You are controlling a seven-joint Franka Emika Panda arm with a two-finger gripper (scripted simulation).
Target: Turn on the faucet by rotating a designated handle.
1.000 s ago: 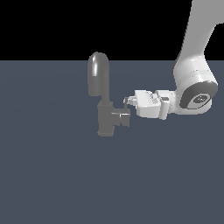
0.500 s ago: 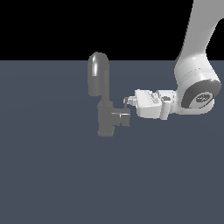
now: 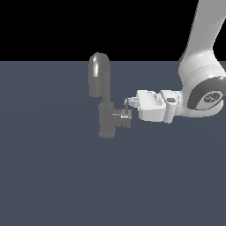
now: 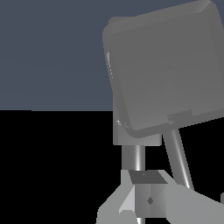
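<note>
Your handle (image 3: 126,107), a thin rod on a boxy stub, juts toward three o'clock from the faucet (image 3: 105,112) mid-bench (image 3: 53,176). Your gripper (image 3: 130,102) touches it; you cannot tell its jaw state.

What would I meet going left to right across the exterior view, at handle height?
Faucet upright body → handle on its boxy stub → gripper → the arm's white wrist housing.

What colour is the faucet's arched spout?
Grey metal with a pale shiny highlight; the spout shows best in the exterior view.
</note>
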